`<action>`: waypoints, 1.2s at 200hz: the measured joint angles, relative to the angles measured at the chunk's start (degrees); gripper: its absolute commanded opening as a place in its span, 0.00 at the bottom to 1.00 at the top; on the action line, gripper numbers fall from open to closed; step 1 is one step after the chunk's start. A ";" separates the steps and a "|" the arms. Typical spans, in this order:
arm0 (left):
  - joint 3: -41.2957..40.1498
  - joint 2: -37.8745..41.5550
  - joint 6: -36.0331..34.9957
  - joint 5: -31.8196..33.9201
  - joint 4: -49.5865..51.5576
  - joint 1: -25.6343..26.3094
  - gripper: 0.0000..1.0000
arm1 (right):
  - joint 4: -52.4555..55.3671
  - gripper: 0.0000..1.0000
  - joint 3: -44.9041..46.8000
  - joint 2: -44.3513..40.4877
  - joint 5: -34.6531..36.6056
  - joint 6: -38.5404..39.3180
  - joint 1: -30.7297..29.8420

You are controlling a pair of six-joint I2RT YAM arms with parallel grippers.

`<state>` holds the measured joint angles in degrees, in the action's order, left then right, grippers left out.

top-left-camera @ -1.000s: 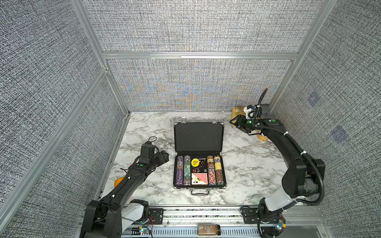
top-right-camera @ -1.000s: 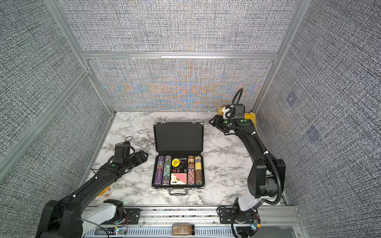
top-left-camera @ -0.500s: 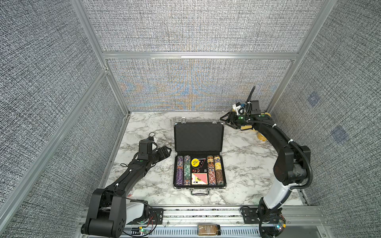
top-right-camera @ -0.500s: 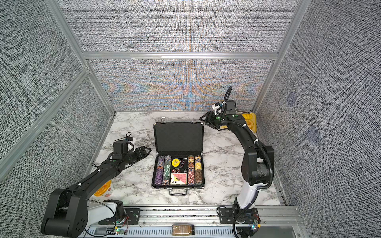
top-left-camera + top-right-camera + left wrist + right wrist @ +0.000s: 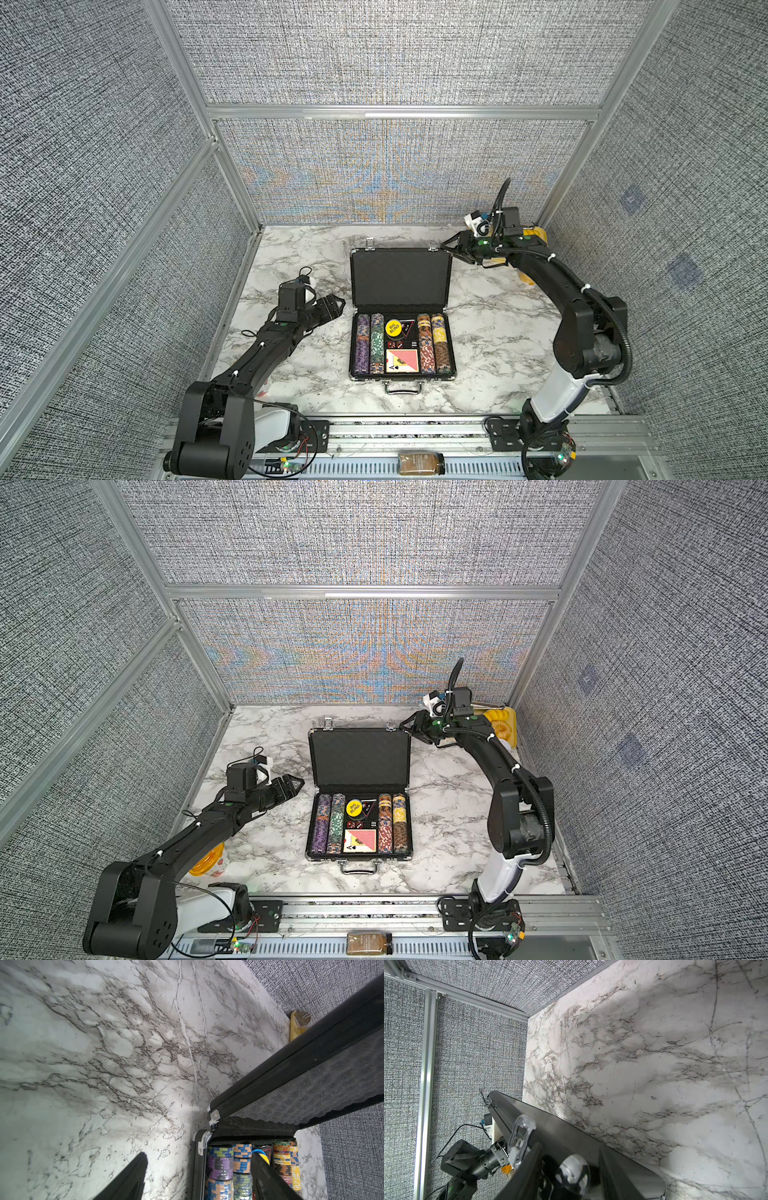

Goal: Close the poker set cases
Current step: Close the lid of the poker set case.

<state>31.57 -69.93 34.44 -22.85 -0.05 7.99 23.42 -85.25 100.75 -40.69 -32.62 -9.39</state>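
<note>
In both top views the poker case (image 5: 401,357) lies mid-desk (image 5: 490,316), its lid (image 5: 401,276) standing open. The right arm (image 5: 540,270) has swung in from the far corner, and its jaws now sit at the lid's upper right corner, narrowed but still apart. The left arm (image 5: 270,353) has advanced beside the base, jaws wide and empty. In the left wrist view the fingers (image 5: 131,1178) are spread, with the chip rows (image 5: 220,1167) just beyond. The right wrist view shows the lid's back close under the jaws; we cannot tell whether they touch it. We judge that lowering the lid is about to begin.
</note>
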 measured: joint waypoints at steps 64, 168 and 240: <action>0.59 0.46 -0.59 0.07 0.48 -1.01 0.79 | -2.75 0.44 6.21 -6.14 1.70 0.33 -1.11; 1.51 1.36 -2.56 0.22 2.80 -2.80 0.78 | 0.87 0.44 14.84 -14.05 -0.11 -0.37 -4.07; 3.89 1.51 -3.67 -0.28 7.48 -3.15 0.78 | 9.77 0.45 18.99 -20.26 3.23 2.45 -4.48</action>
<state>35.46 -68.42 30.76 -23.14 7.42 4.84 33.19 -66.26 80.49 -37.45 -30.17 -13.87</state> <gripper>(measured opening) 0.783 0.442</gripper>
